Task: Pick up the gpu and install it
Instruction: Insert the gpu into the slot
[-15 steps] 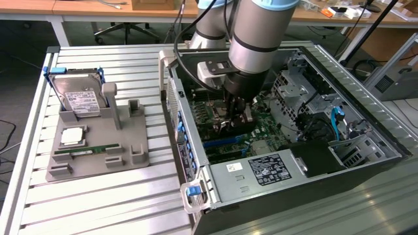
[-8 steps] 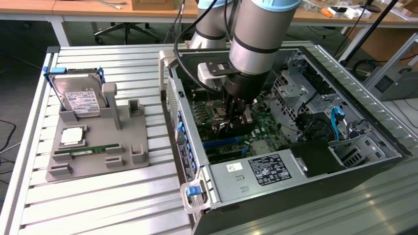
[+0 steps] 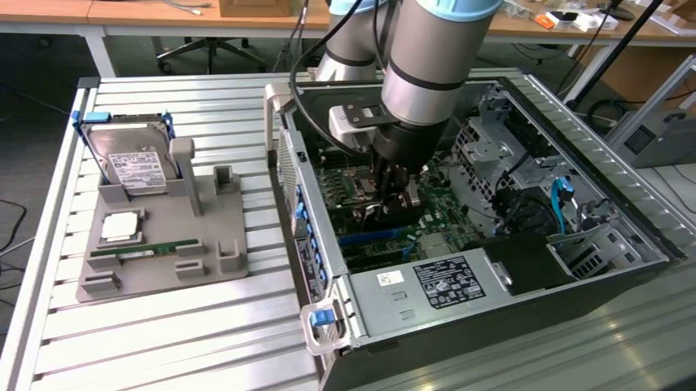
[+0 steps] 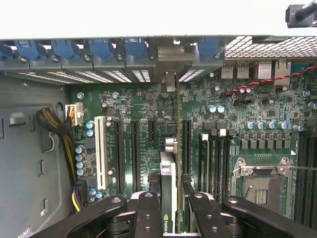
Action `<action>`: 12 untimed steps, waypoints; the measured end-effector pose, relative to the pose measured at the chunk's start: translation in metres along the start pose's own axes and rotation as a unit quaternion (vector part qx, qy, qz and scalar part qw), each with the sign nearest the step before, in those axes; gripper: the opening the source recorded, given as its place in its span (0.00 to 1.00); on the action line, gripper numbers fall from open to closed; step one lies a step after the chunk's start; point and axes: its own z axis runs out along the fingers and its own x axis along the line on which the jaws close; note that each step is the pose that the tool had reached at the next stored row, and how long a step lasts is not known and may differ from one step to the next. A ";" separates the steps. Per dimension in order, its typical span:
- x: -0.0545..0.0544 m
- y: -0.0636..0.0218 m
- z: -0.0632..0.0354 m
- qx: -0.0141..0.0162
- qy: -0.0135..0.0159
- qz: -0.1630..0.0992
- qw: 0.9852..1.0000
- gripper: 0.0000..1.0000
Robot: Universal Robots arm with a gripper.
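In the wrist view the fingers (image 4: 148,210) are clenched on the gpu (image 4: 168,198), which stands on edge between them (its thin top edge runs away from the camera toward the row of blue clips (image 4: 101,48) at the case wall). The card hangs over the green motherboard (image 4: 247,106), in line with the dark expansion slots (image 4: 133,153) beside the long white slot (image 4: 100,151); whether it has reached a slot cannot be told.

In the exterior view the gripper (image 3: 392,191) reaches down inside the open computer case (image 3: 609,212), above the motherboard, with the arm (image 3: 429,49) rising over it. At the near end of the case sits the power supply (image 3: 435,285) with its label. Toward the exterior view's left, well apart from the case, a grey parts stand (image 3: 218,252) rests on the slatted surface (image 3: 163,342), carrying a hard drive (image 3: 130,163) upright and a slim green memory stick (image 3: 147,251) lying flat.
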 end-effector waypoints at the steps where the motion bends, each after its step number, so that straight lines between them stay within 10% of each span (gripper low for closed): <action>1: 0.000 0.0000 0.0002 0.000 0.000 0.000 1.000 0.27; 12: 0.000 0.0001 0.0019 0.000 0.000 0.000 1.000 0.27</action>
